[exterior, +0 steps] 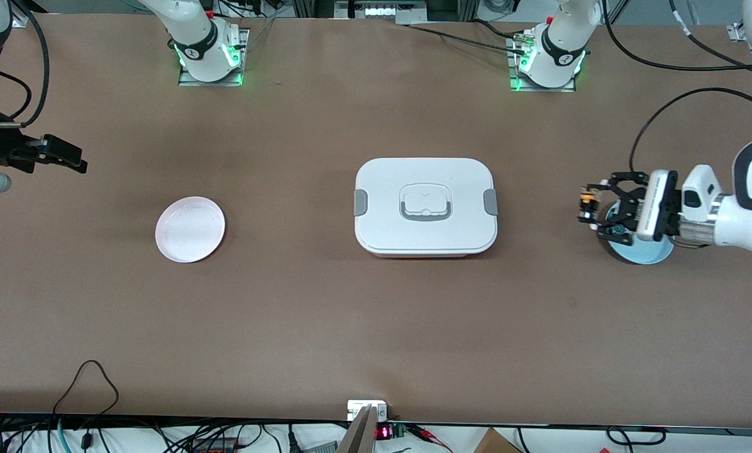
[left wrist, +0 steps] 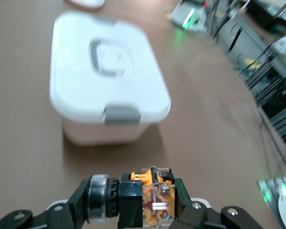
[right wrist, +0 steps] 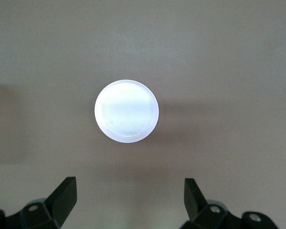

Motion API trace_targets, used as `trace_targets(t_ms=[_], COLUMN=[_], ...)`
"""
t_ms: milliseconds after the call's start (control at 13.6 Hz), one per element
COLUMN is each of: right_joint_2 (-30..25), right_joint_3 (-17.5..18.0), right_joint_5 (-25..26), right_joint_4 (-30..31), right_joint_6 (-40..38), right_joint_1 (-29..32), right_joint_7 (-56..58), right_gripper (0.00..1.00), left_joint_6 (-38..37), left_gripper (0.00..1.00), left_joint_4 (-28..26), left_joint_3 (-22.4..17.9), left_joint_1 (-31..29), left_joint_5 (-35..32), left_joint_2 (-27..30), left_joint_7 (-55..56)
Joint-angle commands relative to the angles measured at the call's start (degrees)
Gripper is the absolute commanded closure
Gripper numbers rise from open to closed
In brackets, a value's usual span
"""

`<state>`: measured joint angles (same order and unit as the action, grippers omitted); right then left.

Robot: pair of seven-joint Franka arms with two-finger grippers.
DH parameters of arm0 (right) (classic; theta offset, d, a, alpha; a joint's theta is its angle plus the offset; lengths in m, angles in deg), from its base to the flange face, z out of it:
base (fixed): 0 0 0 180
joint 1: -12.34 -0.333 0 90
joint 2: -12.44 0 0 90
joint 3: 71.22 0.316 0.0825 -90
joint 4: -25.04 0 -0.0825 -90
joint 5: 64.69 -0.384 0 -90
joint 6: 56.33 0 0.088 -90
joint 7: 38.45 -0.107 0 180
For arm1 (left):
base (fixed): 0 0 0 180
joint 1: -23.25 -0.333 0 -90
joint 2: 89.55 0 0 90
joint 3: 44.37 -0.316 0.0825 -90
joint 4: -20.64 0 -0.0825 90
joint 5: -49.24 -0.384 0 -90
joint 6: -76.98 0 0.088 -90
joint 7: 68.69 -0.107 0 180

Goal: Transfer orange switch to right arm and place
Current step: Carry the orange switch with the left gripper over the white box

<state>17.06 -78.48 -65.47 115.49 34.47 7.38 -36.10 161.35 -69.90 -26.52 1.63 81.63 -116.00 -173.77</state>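
Observation:
The orange switch (exterior: 584,200) is up in the air, pinched in my left gripper (exterior: 593,209), which is shut on it above the edge of a light blue plate (exterior: 643,251) at the left arm's end of the table. In the left wrist view the switch (left wrist: 157,200) lies crosswise between the jaws of the left gripper (left wrist: 133,202), black collar at one side, orange body at the other. My right gripper (exterior: 77,162) hangs open and empty at the right arm's end. In the right wrist view the right gripper (right wrist: 129,195) frames the pink plate on the table with nothing between its fingers.
A white lidded box (exterior: 425,204) with grey latches stands mid-table, also in the left wrist view (left wrist: 107,76). A pink plate (exterior: 190,229) lies toward the right arm's end and shows in the right wrist view (right wrist: 127,110). Cables run along the table's front edge.

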Motion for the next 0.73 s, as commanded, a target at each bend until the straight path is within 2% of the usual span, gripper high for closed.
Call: trace_targets(t_ms=[0,220,441,661], right_joint_2=[-0.8,-0.7,-0.7,-0.6], right_joint_3=[0.1,0.0,0.0,0.0], right_joint_5=[0.9,0.4,-0.4,-5.9], right_joint_4=[-0.5,-0.5,-0.4,-0.4], right_joint_6=[-1.2,-1.3,-2.2,-4.3], right_joint_1=[-0.2,-0.1,0.0,-0.1], right_joint_7=[-0.8,-0.5,-1.2,-0.8], right_gripper=[0.00,0.00,0.00,0.00], left_joint_6=[-1.7,1.3,7.4,16.7], left_gripper=[1.00,1.00,1.00,1.00], left_joint_4=[-0.7,-3.9,-7.6,-14.8], left_joint_3=[3.7,6.4,11.7,18.2], left_joint_1=[-0.4,0.1,-0.1,-0.2], left_joint_5=[8.4,20.0,28.9,40.8], left_joint_2=[-0.4,-0.4,0.2,4.8], left_joint_7=[0.3,0.4,-0.1,-0.8])
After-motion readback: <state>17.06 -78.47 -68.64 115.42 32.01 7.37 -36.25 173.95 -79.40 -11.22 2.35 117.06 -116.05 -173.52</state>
